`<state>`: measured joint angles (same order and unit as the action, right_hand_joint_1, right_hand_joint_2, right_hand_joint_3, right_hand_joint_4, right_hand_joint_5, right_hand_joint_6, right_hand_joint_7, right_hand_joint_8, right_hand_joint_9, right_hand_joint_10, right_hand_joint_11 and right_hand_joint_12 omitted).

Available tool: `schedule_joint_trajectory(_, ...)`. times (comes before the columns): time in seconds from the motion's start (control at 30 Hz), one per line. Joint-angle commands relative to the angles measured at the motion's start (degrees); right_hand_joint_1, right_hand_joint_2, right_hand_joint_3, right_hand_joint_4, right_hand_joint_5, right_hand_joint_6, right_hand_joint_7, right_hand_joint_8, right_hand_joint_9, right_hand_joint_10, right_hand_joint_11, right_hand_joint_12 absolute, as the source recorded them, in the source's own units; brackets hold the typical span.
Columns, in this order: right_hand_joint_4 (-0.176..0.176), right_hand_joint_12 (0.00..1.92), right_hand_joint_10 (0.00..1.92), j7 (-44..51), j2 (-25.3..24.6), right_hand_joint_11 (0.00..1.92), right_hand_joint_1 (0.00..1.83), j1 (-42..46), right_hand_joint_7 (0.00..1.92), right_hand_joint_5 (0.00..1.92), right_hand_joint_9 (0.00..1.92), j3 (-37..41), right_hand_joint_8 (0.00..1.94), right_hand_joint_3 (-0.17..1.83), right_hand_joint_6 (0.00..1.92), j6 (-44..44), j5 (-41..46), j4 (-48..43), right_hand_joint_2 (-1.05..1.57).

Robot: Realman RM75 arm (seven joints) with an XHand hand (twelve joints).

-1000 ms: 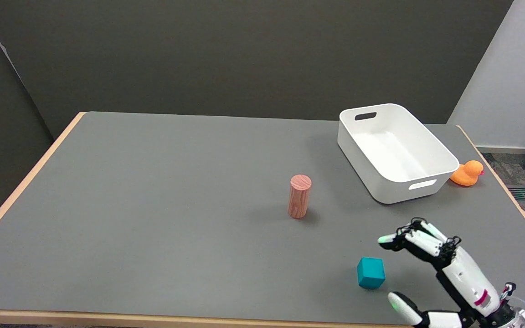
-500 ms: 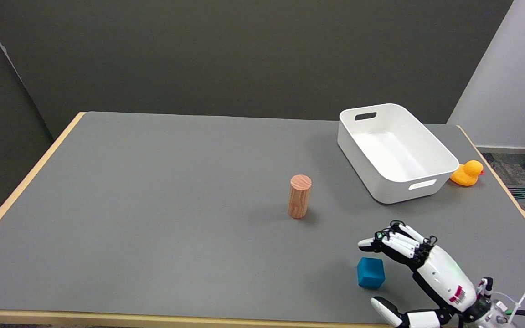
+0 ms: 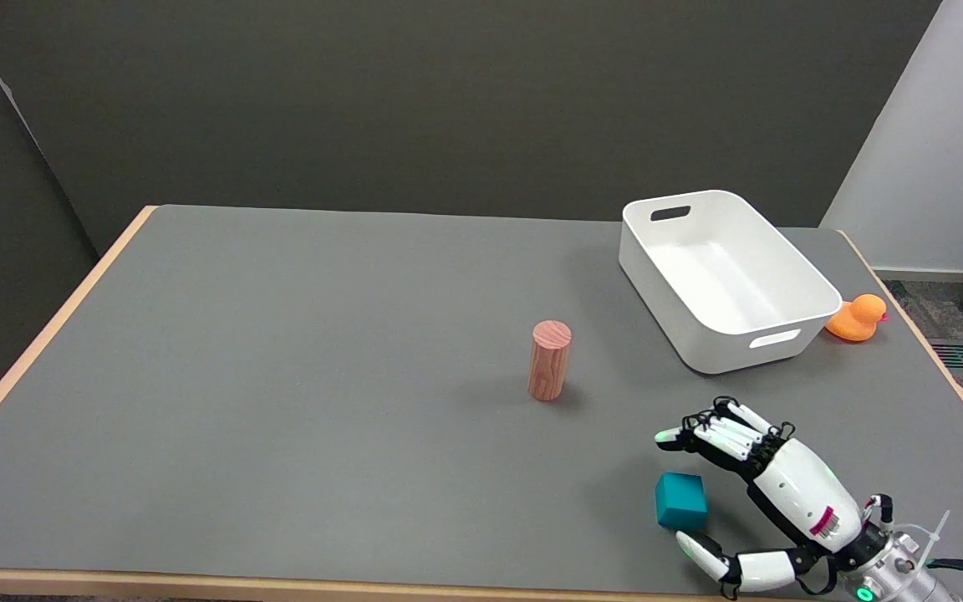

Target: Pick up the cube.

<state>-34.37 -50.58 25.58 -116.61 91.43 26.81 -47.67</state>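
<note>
A teal cube [image 3: 680, 500] sits on the grey table [image 3: 281, 376] near its front edge, at the lower right. My right hand [image 3: 770, 485] reaches in from the lower right and straddles the cube. Its fingers [image 3: 711, 433] are spread above and behind the cube, and the thumb [image 3: 703, 554] lies low in front of it, close under the cube's near edge. The hand holds nothing, and I cannot tell whether the thumb touches the cube.
A wooden cylinder [image 3: 549, 359] stands upright in the middle of the table. A white bin [image 3: 724, 276] sits at the back right, with an orange rubber duck [image 3: 858, 318] beside it near the right edge.
My right hand has moved left and forward, so its fingers and thumb now bracket the cube. The cube has not moved.
</note>
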Motion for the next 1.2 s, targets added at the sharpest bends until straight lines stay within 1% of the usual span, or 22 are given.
schedule_joint_trajectory(0.03,-0.025,1.36,1.10,0.4,-0.8,0.16,0.62,-1.9,0.50,0.36,0.43,-0.3,0.58,0.86,0.66,-2.2,2.8,5.0,0.63)
schedule_joint_trajectory(0.3,-0.025,1.37,1.09,0.4,-1.1,0.16,0.68,-1.9,0.52,0.36,0.46,-0.2,0.61,0.90,0.67,-1.7,2.9,5.6,0.62)
schedule_joint_trajectory(0.43,-0.032,1.38,1.14,0.4,-1.2,0.18,0.75,-1.7,0.58,0.39,0.51,0.0,0.70,0.92,0.72,-1.5,3.9,5.4,0.64)
schedule_joint_trajectory(0.5,-0.037,1.38,1.18,0.4,-1.2,0.20,0.76,-1.7,0.62,0.44,0.54,0.0,0.78,0.90,0.88,-1.5,4.3,5.5,0.66)
schedule_joint_trajectory(0.57,-0.037,1.39,1.19,0.4,-1.2,0.20,0.76,-1.6,0.63,0.45,0.55,0.0,0.81,0.89,0.94,-1.5,4.4,5.6,0.66)
schedule_joint_trajectory(0.87,-0.056,1.41,1.23,0.5,-1.5,0.21,0.77,-2.0,0.66,0.49,0.58,0.2,0.84,0.90,0.99,-1.7,4.6,5.2,0.65)
schedule_joint_trajectory(0.93,-0.050,1.41,1.26,0.5,-1.5,0.23,0.81,-2.2,0.72,0.54,0.62,0.2,0.98,0.89,1.17,-1.4,4.8,5.1,0.67)
schedule_joint_trajectory(1.0,-0.034,1.43,1.28,0.5,-1.5,0.24,0.82,-2.5,0.75,0.57,0.64,0.4,1.02,0.89,1.23,-1.4,4.8,4.9,0.67)
schedule_joint_trajectory(1.03,-0.005,1.44,1.30,0.5,-1.5,0.25,0.84,-2.5,0.76,0.60,0.66,0.5,1.05,0.80,1.29,-1.4,4.8,4.8,0.75)
schedule_joint_trajectory(1.07,0.060,1.45,1.31,0.5,-1.5,0.26,0.90,-2.6,0.78,0.67,0.68,0.6,1.08,0.53,1.44,-1.4,4.8,4.7,0.99)
schedule_joint_trajectory(1.1,0.087,1.46,1.32,0.4,-1.5,0.27,0.92,-2.9,0.79,0.70,0.68,0.7,1.10,0.44,1.49,-1.4,4.8,4.7,1.06)
schedule_joint_trajectory(1.2,0.104,1.48,1.33,0.4,-1.3,0.29,0.92,-3.3,0.81,0.71,0.70,0.7,1.13,0.47,1.49,-1.4,4.8,4.7,1.04)
